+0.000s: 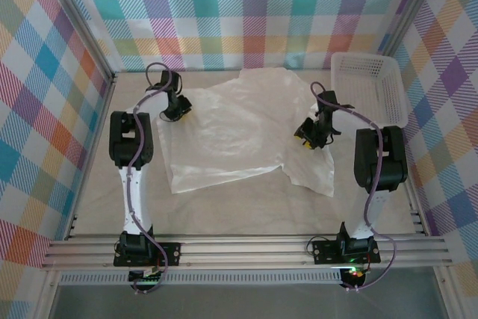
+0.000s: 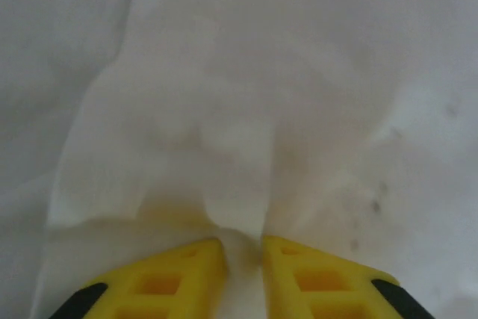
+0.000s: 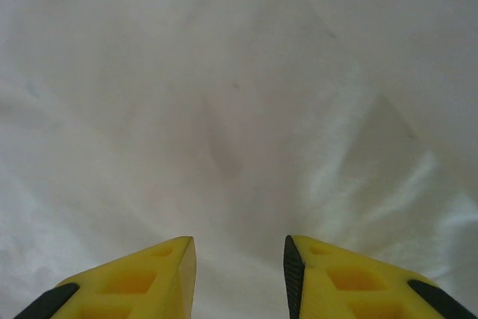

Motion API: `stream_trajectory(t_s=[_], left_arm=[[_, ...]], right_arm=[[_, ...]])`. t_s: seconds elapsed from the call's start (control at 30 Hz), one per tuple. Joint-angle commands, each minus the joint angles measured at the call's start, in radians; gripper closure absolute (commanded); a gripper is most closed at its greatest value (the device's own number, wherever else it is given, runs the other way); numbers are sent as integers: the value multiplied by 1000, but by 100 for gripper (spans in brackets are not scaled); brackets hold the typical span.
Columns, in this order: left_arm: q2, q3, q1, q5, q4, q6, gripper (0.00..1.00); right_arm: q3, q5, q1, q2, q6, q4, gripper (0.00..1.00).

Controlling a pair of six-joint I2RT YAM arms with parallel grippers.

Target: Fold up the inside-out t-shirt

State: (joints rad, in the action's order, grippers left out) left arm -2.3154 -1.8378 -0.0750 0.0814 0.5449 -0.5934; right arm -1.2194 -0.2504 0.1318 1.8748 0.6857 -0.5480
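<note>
As left tool pinches t-shirt edge | right tool parted over it

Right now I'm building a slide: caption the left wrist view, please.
Yellow-fingered left gripper pinches a raised fold of the thin white inside-out t-shirt.

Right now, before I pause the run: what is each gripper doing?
Left gripper: closed, pinching a fold of the t-shirt.
Right gripper: open over the cloth, holding nothing.

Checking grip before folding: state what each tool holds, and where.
Left tool pinches a ridge of the thin white cloth t-shirt near its left edge. Right tool is open, holding nothing.
</note>
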Motion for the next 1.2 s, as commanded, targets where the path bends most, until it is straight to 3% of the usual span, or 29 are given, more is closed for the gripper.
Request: stream_trajectory(t_s=[0.0,0.23,0.33,0.43,0.6,0.73,0.83,0.97,1.07,1.1,1.17], left_arm=[[-108,-136,13,-24,147,-45,81],[-315,-449,74,32,214,-79,83],[-304,-471,89,66,163,-42,81],[-227,-434,99,108,133,-2,77],[141,-48,109,147,-76,13,65],[464,309,114,110,-206,11,56],[656,497,116,47,-197,39,50],[822,664,116,-29,-141,56,45],[882,746,119,-55,-99,35,38],[887,758,119,-67,-65,26,36],[893,780,121,-99,20,6,35]], right_arm=[[56,2,38,-35,61,4,64],[270,-74,175,-99,265,157,65],[246,-106,283,-102,293,152,65],[236,-55,327,-171,308,115,65],[284,192,319,-431,251,26,55],[380,382,287,-572,215,-58,49],[417,357,253,-567,138,-31,44],[358,253,255,-432,42,7,42],[311,231,255,-337,29,25,55],[306,255,255,-323,36,19,63],[289,375,253,-330,79,-55,94]])
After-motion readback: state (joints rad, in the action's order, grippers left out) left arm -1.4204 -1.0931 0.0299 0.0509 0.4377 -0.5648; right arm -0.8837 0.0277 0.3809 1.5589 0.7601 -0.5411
